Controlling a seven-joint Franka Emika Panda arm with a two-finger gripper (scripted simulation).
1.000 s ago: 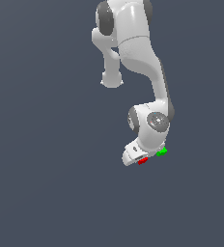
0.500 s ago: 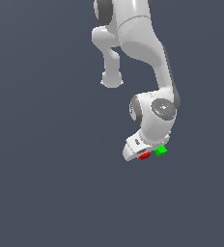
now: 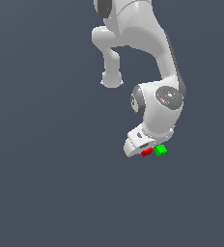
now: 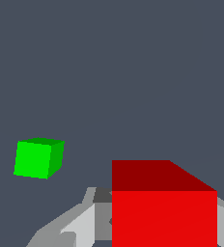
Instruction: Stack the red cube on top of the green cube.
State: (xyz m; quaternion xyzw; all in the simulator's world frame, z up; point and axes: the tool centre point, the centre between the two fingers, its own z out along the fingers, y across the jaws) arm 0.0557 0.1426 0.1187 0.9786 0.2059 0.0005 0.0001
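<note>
The red cube sits between the fingers of my white gripper, which is shut on it and holds it just off the dark floor. In the wrist view the red cube fills the near foreground, with a grey finger showing beside it. The green cube rests on the floor just to the exterior view's right of the red cube, close to it but apart. It also shows in the wrist view, off to one side of the held cube and farther away.
The floor is a plain dark grey surface. The white arm rises above the cubes and hides the floor behind it.
The gripper has risen a little with the red cube in it, and the arm's wrist has swung toward the exterior view's right. The green cube has stayed put.
</note>
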